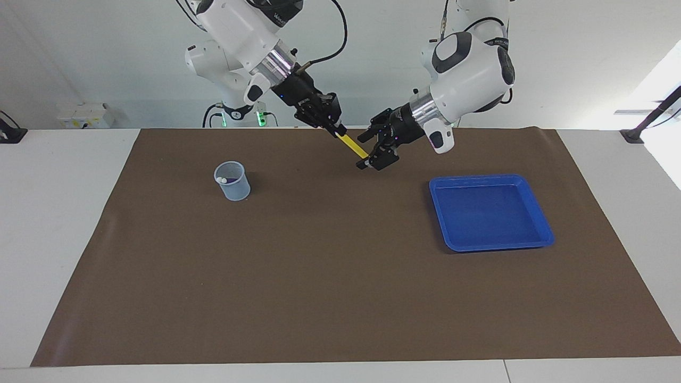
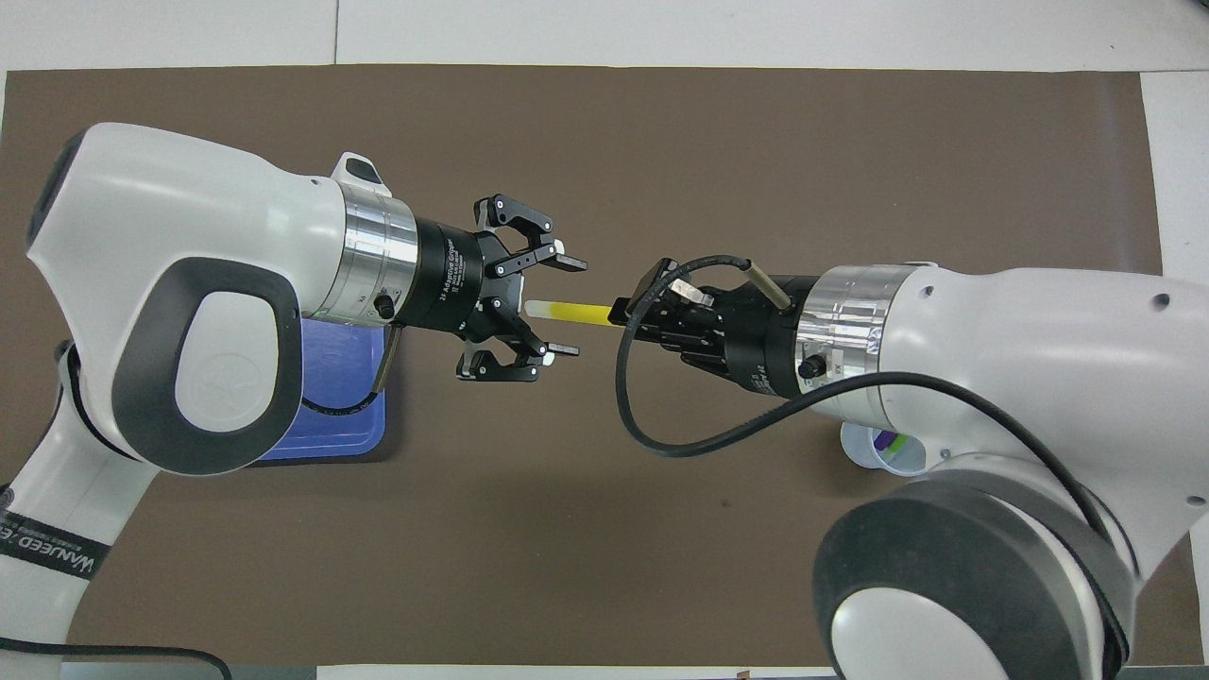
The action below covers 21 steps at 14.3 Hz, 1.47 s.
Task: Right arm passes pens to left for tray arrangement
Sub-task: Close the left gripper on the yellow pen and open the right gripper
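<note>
**Yellow pen held by the right gripper, mid-air**

Right gripper pinches the yellow pen by one end, up over the brown mat. Left gripper has its fingers spread on either side of the pen's pale tip, not touching it. Purple and green pens stand in the translucent cup. Blue tray sits toward the left arm's end of the table.

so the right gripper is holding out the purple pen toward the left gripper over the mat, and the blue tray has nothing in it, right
Not quite: the pen held out is the yellow pen, not a purple one. The overhead view shows the right gripper shut on it, its pale end reaching between the fingers of the left gripper over the mat. The blue tray does hold nothing, as the facing view shows.
</note>
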Available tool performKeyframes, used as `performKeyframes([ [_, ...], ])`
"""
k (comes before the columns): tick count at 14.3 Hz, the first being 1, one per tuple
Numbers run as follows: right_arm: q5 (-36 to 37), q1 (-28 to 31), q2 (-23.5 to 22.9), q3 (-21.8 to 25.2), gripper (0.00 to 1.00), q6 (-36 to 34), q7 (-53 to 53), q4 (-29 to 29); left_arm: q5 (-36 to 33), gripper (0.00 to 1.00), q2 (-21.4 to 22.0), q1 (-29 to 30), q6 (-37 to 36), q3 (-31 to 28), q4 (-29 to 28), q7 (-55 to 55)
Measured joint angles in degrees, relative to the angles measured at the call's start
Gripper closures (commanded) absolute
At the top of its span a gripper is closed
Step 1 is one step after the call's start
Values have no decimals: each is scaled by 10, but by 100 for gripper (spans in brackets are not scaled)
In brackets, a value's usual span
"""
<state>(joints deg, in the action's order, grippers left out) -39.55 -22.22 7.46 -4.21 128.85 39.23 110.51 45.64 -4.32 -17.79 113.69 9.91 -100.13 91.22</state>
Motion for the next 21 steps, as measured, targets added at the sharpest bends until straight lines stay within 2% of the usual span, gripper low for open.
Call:
performKeyframes([
  [4, 0, 0, 0, 0, 100, 0, 0, 0, 1, 47, 0, 0, -1, 0, 0, -1],
  [7, 0, 0, 0, 0, 100, 0, 0, 0, 1, 61, 1, 0, -1, 0, 0, -1],
  [9, 0, 0, 0, 0, 100, 0, 0, 0, 1, 77, 1, 0, -1, 0, 0, -1],
  [11, 0, 0, 0, 0, 100, 0, 0, 0, 1, 100, 1, 0, -1, -1, 0, -1],
  [17, -1, 0, 0, 2, 100, 9, 0, 0, 1, 100, 5, 1, -8, -1, 0, -6],
  [18, -1, 0, 0, 2, 73, 9, 0, 0, 1, 100, 6, 1, -8, -1, 0, -6],
  [19, -1, 0, 0, 2, 40, 10, 0, 0, 1, 100, 6, 1, -7, -1, 0, -6],
  [20, -1, 0, 0, 2, 12, 9, 0, 0, 1, 100, 7, 1, -6, -2, 0, -6],
  [21, -1, 0, 0, 2, 0, 9, 0, 1, 2, 100, 8, 1, -4, -3, 0, -6],
])
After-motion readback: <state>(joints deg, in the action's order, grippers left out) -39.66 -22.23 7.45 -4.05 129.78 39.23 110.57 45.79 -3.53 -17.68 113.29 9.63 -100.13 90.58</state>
